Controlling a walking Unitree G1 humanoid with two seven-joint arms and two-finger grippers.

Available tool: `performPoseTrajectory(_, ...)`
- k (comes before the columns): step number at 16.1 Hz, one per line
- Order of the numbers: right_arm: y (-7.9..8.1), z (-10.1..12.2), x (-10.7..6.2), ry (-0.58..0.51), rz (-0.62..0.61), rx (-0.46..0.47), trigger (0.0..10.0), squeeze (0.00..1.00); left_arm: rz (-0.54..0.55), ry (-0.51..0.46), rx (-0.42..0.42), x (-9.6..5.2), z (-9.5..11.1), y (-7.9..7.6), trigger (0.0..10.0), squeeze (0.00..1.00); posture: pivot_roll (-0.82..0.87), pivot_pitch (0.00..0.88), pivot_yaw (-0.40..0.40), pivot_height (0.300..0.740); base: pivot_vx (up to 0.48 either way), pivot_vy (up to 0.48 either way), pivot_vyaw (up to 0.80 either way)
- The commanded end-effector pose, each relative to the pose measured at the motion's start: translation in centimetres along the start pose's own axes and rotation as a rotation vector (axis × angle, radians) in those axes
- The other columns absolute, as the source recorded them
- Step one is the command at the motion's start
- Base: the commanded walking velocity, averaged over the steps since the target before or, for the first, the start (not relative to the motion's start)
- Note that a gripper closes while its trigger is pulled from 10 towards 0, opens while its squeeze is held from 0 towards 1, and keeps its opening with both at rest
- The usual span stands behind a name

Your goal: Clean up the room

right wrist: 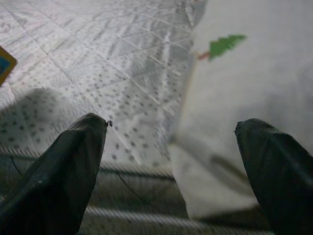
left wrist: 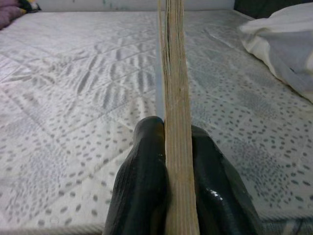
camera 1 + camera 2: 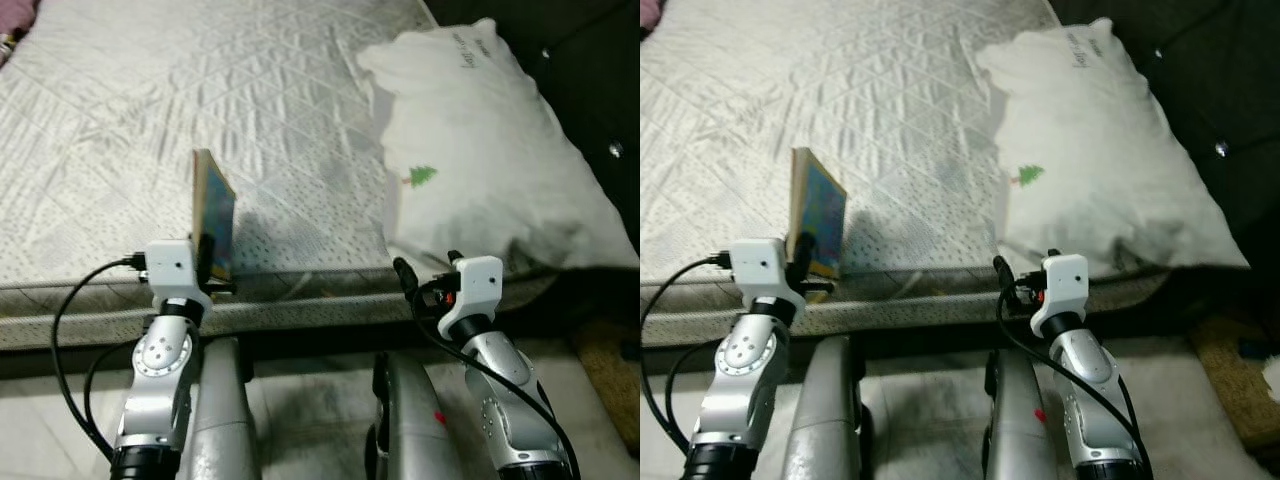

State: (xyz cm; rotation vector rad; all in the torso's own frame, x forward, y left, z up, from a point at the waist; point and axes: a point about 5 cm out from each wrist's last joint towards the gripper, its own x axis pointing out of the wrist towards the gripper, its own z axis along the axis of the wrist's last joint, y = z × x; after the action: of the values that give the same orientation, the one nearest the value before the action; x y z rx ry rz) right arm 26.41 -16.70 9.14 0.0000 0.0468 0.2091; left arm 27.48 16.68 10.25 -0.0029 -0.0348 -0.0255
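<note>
Book in the claw, pillow waiting

Book (image 3: 213, 213) could slip and flop onto the bed (image 3: 120, 120), because the left claw (image 2: 166, 171) pinches only its bottom end while it stands tall and thin. It is held upright over the bed's near edge. The right claw (image 1: 171, 147) is spread wide and holds nothing. It sits just before the near corner of the pillow (image 3: 480, 150).

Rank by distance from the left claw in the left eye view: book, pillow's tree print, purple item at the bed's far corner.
1. Book: clamped in the left claw.
2. Tree print: on the pillow, rightward.
3. Purple item: far left corner.
</note>
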Motion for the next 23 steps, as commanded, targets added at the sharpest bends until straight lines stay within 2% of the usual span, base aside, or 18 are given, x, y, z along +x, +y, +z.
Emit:
performPoseTrajectory(1,0.2,0.1,0.1,-0.007,0.012,0.005,10.0,0.0,-0.011,-0.042,-0.005,0.3,0.8,-0.1,10.0,0.0,-0.06,0.175,0.003,0.561,0.337,0.0,0.0)
performPoseTrajectory(6,0.2,0.0,0.0,-0.009,0.012,-0.003,10.0,0.0,-0.036,-0.047,-0.014,0.4,0.8,-0.5,10.0,0.0,-0.06,0.171,0.005,0.561,0.421,0.0,0.0)
performPoseTrajectory(16,0.1,0.1,0.2,-0.012,0.005,0.002,10.0,0.0,-0.024,-0.013,-0.02,0.8,0.4,-0.5,10.0,0.0,-0.06,0.175,0.006,0.561,0.0,0.0,0.0)
performPoseTrajectory(18,0.1,0.1,0.3,-0.013,0.006,-0.003,10.0,0.0,-0.032,-0.016,-0.084,1.5,0.5,-0.8,10.0,0.0,-0.07,0.17,0.001,0.556,0.0,0.0,0.0)
performPoseTrajectory(20,0.1,0.2,0.3,-0.016,0.006,-0.008,10.0,0.0,-0.063,-0.024,-0.118,2.2,0.8,-1.5,10.0,0.0,-0.08,0.169,0.0,0.532,0.0,0.0,0.0)
performPoseTrajectory(21,0.0,0.3,0.4,-0.019,0.005,-0.009,10.0,0.0,-0.09,-0.018,-0.141,2.6,0.9,-2.0,10.0,0.0,-0.08,0.167,-0.004,0.527,0.0,0.0,0.0)
performPoseTrajectory(23,0.0,0.4,0.4,-0.023,0.001,-0.019,10.0,0.0,-0.139,0.007,-0.242,3.8,1.2,-3.8,10.0,0.0,-0.09,0.164,-0.007,0.527,0.0,0.0,0.0)
